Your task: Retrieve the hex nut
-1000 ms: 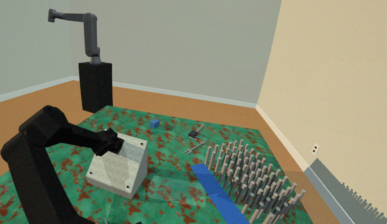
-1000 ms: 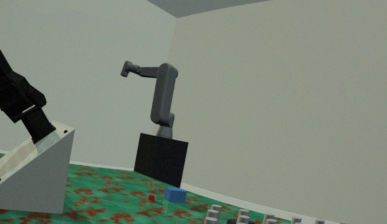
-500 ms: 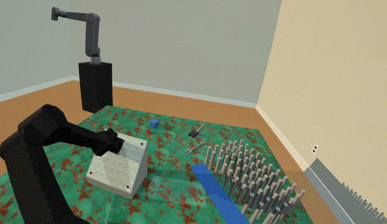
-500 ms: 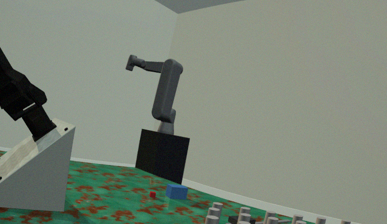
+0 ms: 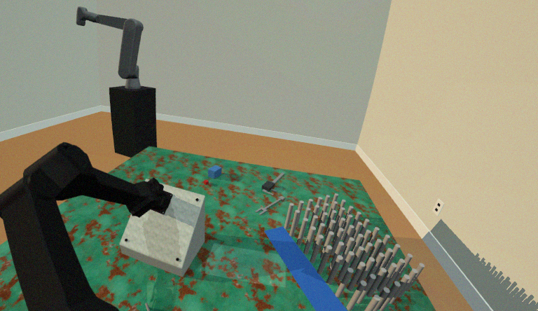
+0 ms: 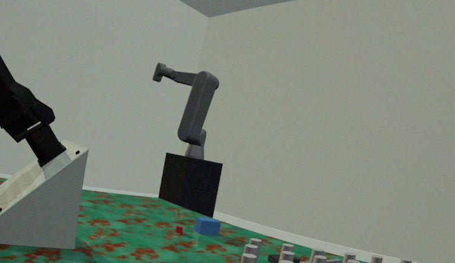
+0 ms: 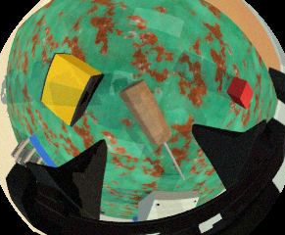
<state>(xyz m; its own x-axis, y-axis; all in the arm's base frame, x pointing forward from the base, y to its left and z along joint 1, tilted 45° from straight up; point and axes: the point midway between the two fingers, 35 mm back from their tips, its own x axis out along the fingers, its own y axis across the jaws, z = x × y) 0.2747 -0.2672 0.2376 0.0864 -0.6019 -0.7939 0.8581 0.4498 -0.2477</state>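
My gripper (image 7: pixel 151 136) is open and empty, outside the top and exterior views. In the wrist view its fingers hang above a tool with a brown handle (image 7: pixel 146 113) and a thin metal shaft, lying on the table. A two-pronged grey tool (image 5: pixel 270 205) and a tool with a black block-shaped end (image 5: pixel 269 185) lie beyond the spacers' near corner. The metal spacers (image 5: pixel 339 246) (image 6: pixel 249 259) stand upright behind the blue taped strip (image 5: pixel 293 260) (image 7: pixel 43 152). The nut cannot be made out. No tool shows on the visible part of the strip.
The sloped white block (image 5: pixel 158 228) (image 6: pixel 50 213) (image 7: pixel 168 206) carries my arm's base. A yellow block (image 7: pixel 66 88) and a red block (image 7: pixel 239 92) flank the brown-handled tool. A blue block (image 5: pixel 214 171) (image 6: pixel 208 226) and a small red cube (image 5: pixel 206 182) (image 6: pixel 179 229) are farther back.
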